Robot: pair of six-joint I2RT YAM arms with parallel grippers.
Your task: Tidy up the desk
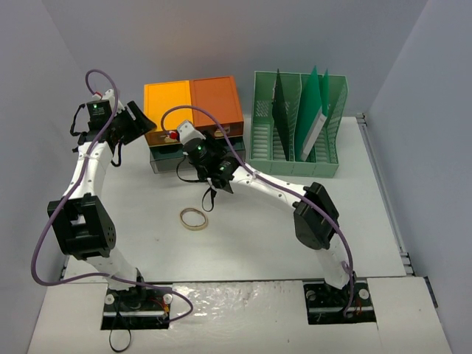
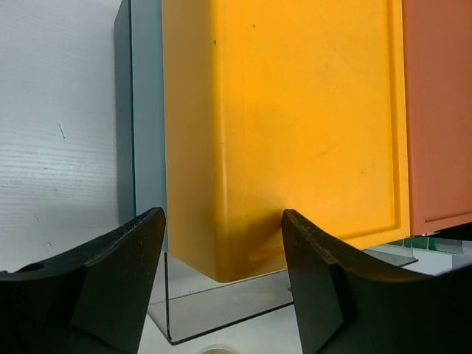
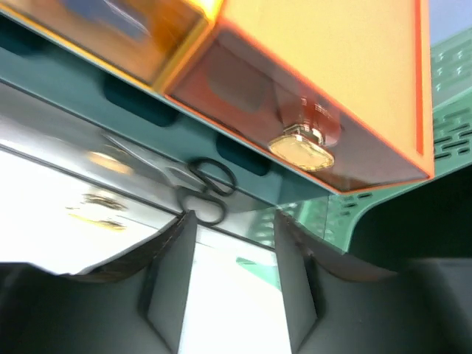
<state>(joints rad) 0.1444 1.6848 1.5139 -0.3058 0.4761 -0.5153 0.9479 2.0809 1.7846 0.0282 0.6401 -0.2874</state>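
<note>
The desk [image 1: 251, 243] fills the middle of the top view, broad and off-white. One loose ring [image 1: 182, 217] lies on it just toward 9 o'clock from centre, apart from both arms. At the desk's 12 o'clock edge sits the drawer unit [image 1: 193, 107], with the green file rack [image 1: 295, 158] just beside it at 1 o'clock.

Right gripper [image 3: 234, 217] is well above the desk in front of the unit, jaws parted with nothing between them, nose aimed at the drawer fronts. A pair of scissors [image 3: 209, 193] shows through the lower drawer, and the orange drawer [image 3: 354, 81] sits above. Left gripper [image 2: 223, 215] hovers at the unit's 9 o'clock side, fingers spread and empty, touching nothing I can see.

My read: the drawers are the job right now, with the ring left to tidy. To do it well, the right arm should line up square on one drawer front and come in level so the fingers don't scrape the drawer below. It should close only once a lip or handle is truly between them. The unit looks light, so the left gripper could brace its side against sliding. Then pull or push straight, slowly.
</note>
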